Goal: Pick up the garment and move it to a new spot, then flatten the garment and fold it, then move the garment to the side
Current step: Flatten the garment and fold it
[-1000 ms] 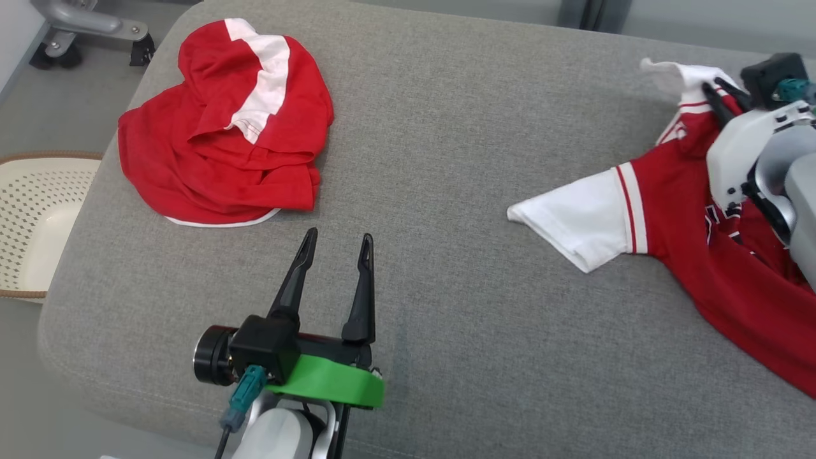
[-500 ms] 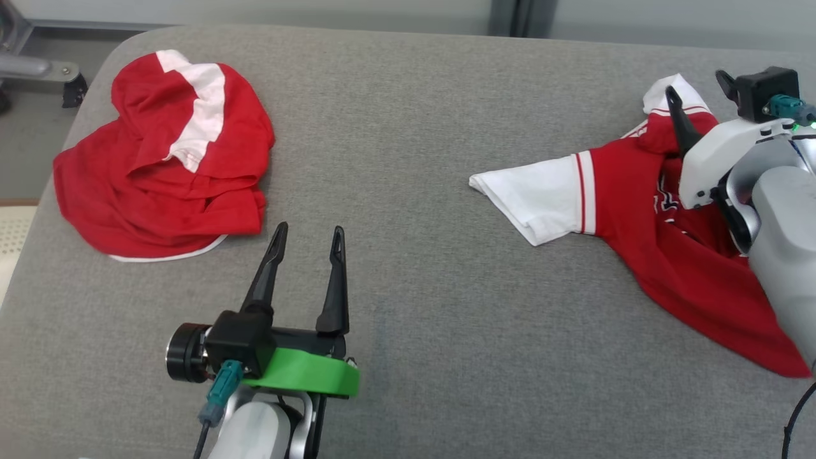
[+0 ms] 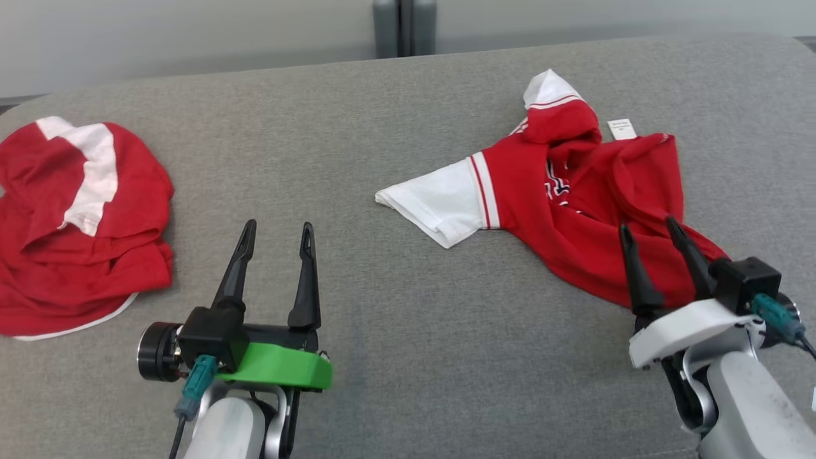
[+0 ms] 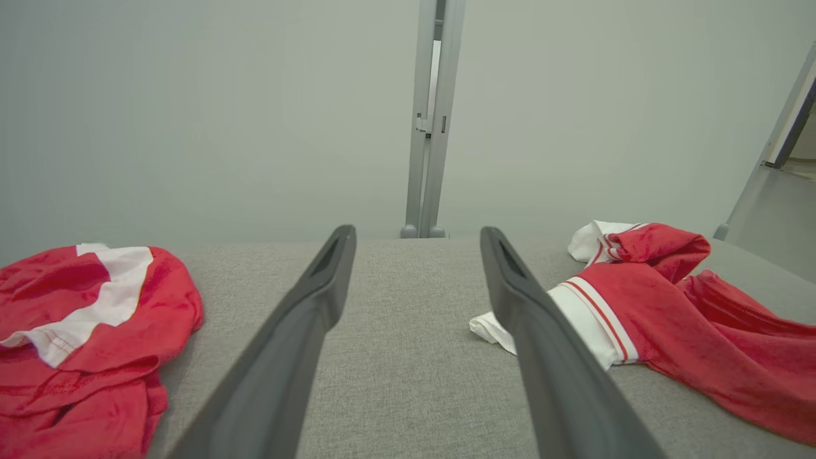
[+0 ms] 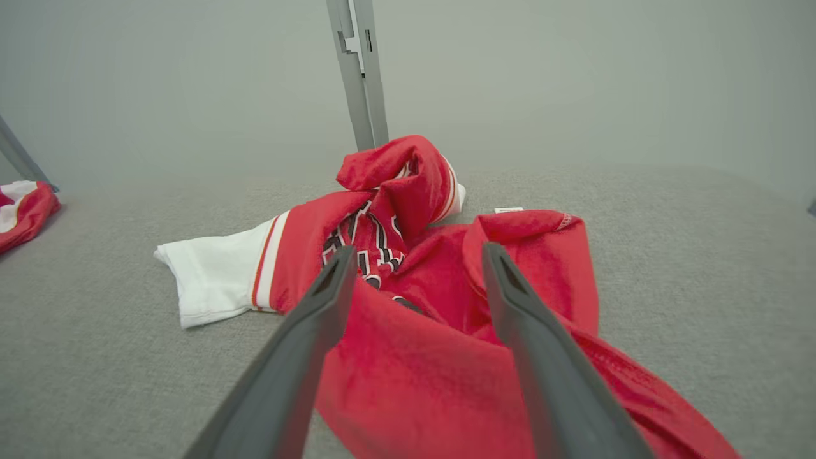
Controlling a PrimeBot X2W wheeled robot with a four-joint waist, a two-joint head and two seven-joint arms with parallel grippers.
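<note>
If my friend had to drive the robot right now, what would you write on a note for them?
Left tool: open, empty, over the bare grey cushion.
Right tool: open, empty, fingers above the near edge of the red-and-white jersey.
Things: the jersey is crumpled on the robot's right, with one white sleeve pointing toward the middle. A second red garment is bunched at the far left.
Done: the jersey lies on the cushion, in no tool.
Left: flatten it, fold it, move it aside.
</note>
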